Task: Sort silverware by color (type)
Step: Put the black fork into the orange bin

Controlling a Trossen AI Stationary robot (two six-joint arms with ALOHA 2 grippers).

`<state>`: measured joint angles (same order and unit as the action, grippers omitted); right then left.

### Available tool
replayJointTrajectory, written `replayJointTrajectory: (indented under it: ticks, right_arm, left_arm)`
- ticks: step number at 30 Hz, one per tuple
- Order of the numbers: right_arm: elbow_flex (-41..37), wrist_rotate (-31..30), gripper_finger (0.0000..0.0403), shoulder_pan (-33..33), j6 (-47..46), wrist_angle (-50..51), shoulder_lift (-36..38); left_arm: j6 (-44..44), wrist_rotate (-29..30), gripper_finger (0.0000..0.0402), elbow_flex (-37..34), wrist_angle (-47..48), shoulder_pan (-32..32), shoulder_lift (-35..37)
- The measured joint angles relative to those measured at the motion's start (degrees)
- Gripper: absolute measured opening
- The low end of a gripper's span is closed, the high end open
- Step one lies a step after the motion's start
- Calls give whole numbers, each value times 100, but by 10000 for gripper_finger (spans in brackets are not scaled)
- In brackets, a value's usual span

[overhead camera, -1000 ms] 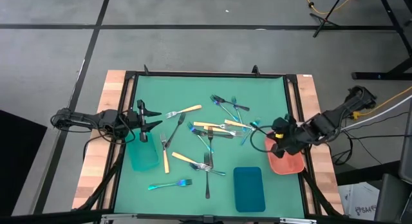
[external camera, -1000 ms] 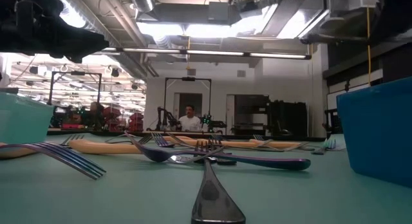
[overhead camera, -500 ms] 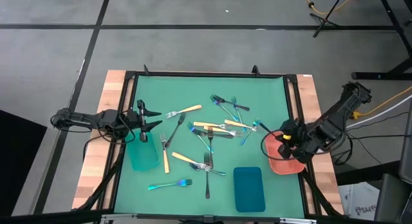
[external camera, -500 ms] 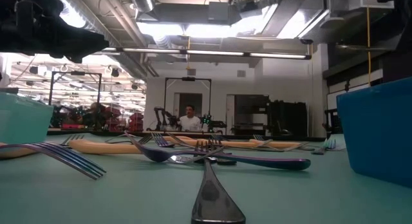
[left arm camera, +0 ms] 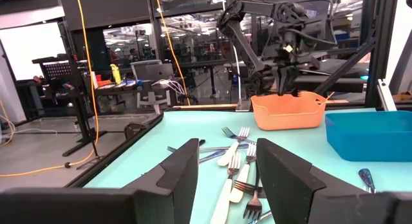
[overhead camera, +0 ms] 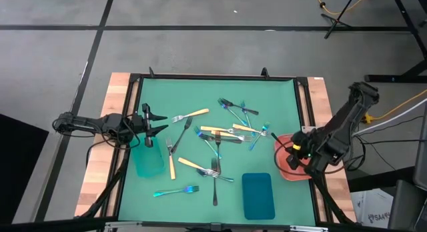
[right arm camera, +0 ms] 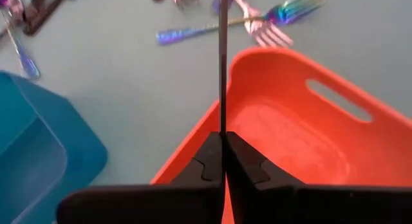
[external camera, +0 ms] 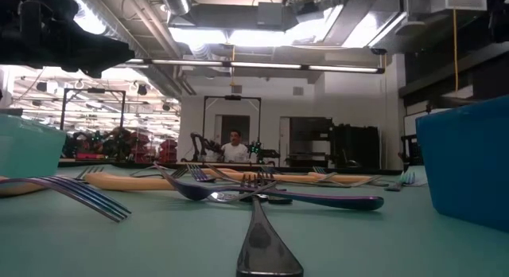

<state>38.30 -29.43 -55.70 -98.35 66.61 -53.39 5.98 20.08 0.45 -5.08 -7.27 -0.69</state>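
Silverware lies scattered on the green mat: tan-handled forks, iridescent blue-teal pieces and dark ones. In the low view a fork lies close in front. At the right edge my right gripper hangs over the salmon-red tray, shut on a thin dark utensil. The left wrist view shows that gripper above the tray. My left gripper stands open and level at the left, above the far end of the teal tray. My right gripper pinches one end of the dark utensil between its two fingers. The utensil runs straight out along the fingers, which slant down toward the table's left. It is lifted clear, passing above the tray's wall; its far end lies outside the wrist view.
A blue tray stands near the front edge, right of middle. An iridescent fork lies just left of the red tray. A black frame rims the mat. In the room beyond, a person sits far off.
My right gripper has gone down and toward the table's near right, from the red tray's far end to over its middle, rolling its wrist, still shut on the dark utensil. Its arm still reaches in over the table's right edge.
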Motion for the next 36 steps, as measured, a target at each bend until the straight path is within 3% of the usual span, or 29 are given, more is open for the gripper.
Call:
replayJointTrajectory:
  ticks: [22, 36]
  right_arm:
    - [-56, 214, 0, -131, -340, -120, -795]
    - [-52, 958, 0, -129, -408, -233, -1238]
  left_arm:
    - [0, 0, 151, -1, 0, 0, 0]
    - [0, 0, 151, 0, 0, 0, 0]
